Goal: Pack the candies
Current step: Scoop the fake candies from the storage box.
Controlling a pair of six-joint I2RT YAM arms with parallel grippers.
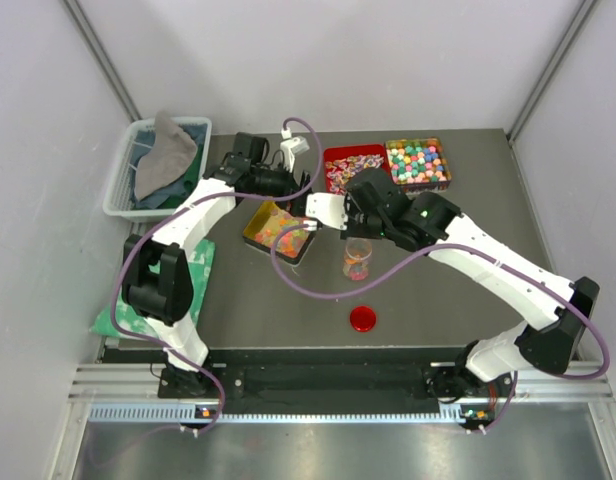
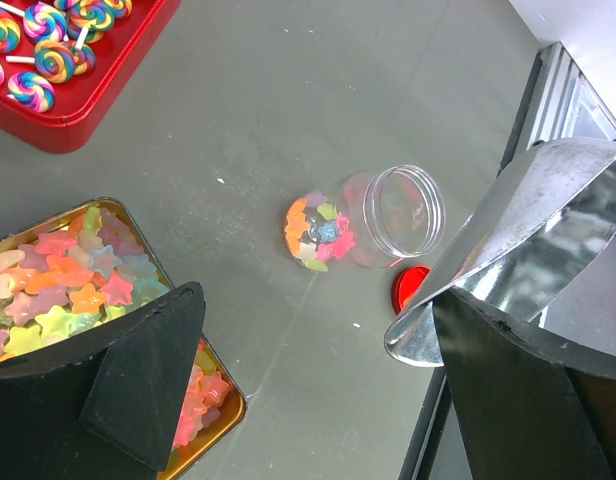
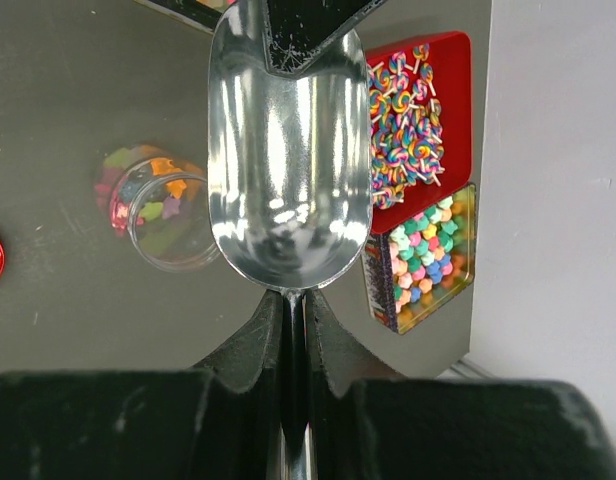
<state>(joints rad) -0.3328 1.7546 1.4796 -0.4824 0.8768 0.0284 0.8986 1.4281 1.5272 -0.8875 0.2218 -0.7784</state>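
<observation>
Obs. Your right fingers (image 3: 293, 318) are pinched tight on the handle of a metal scoop (image 3: 288, 160). Its bowl is bare, no load. Your left fingers (image 1: 286, 188) stand fully apart and hold nothing, hanging over the yellow tin (image 2: 228, 405).

Where the candies are:
- Star candies (image 2: 58, 290) fill the yellow tin.
- Lollipops (image 3: 403, 105) lie in the red tray (image 3: 458, 45).
- Pastel stars (image 3: 423, 255) fill the other tray (image 3: 471, 235), touching the red tray's side.
- A shallow layer of mixed pieces (image 2: 318, 232) sits at the bottom of the open jar (image 2: 403, 210). The jar is on the desk (image 2: 288, 100), with its red lid (image 1: 364, 319) apart from it on the near side.

Key relation: the scoop's long axis runs from your right fingers straight towards the yellow tin. In the right wrist view the jar lies off the scoop's left flank and the two back trays off its right. Your right arm is the nearer one to the jar. Your left is over the tin.

Judgement: the jar looks far from full, so a fresh load probably comes next. The tin is dead ahead, so a forward push and dip should reach it; either back tray would need a swing to the right.

Risk: both arms crowd the same tin. In the left wrist view the scoop shows just beside one of your left fingers.
</observation>
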